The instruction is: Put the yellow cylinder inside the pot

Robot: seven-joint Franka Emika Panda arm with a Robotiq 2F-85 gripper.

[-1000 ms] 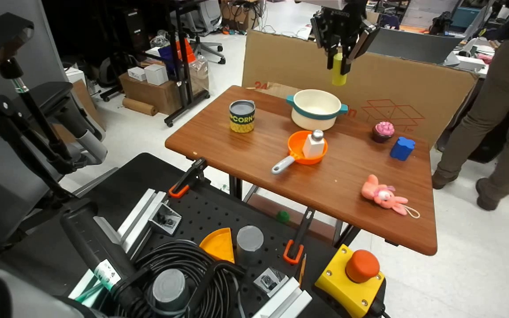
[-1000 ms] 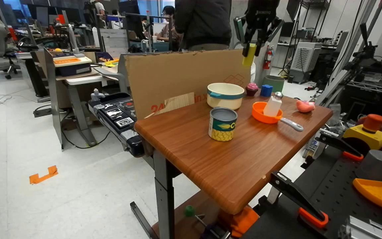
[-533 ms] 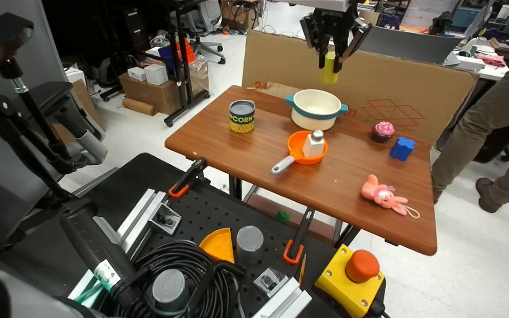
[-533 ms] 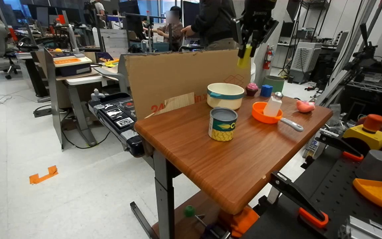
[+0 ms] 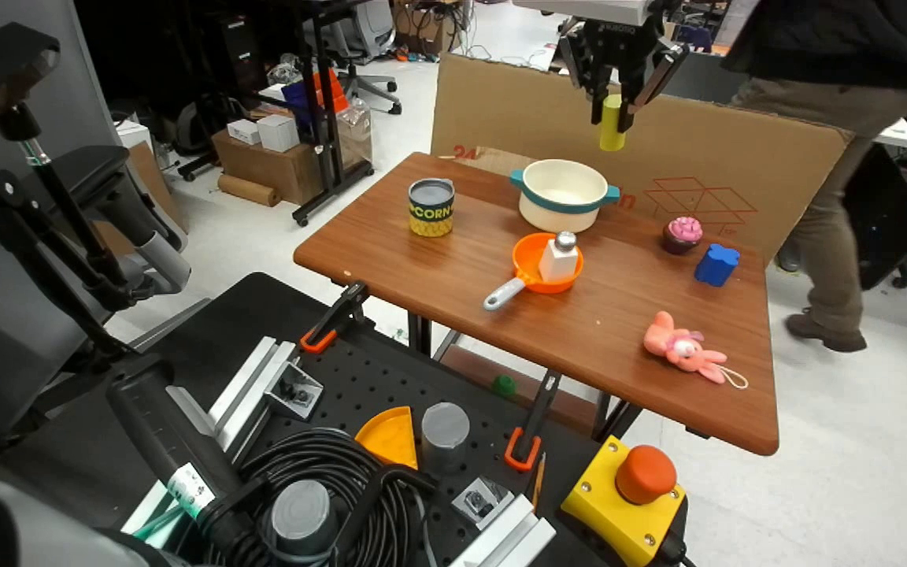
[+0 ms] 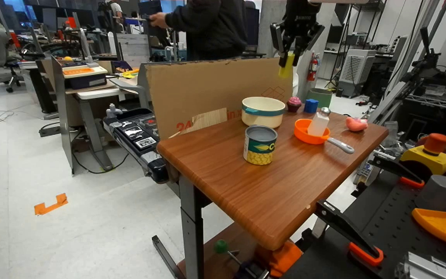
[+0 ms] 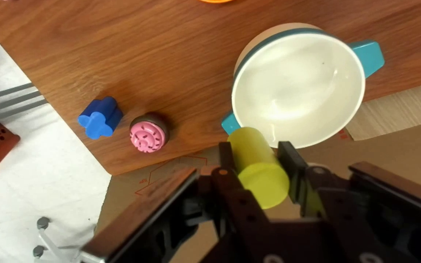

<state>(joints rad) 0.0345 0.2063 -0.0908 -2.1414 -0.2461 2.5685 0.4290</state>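
Yellow is what I hold: the yellow cylinder (image 7: 258, 171) is pinched between my black fingers (image 7: 292, 168), up in the air, higher than the pot (image 7: 298, 84) and not in it yet. I think this is the carrying step. Next I should move sideways until it is over the middle of the pot, go down low, and then let go. If I let go too soon, it might bump the pot's edge or the teal handle (image 7: 229, 123).

Some things are hard to see. In the wrist view the cylinder covers a bit of the pot's edge, and I can't tell how high up it is. In both exterior views most of my arm (image 5: 595, 11) is cut off. The orange pan (image 5: 531, 252) is only a thin slice in the wrist view.
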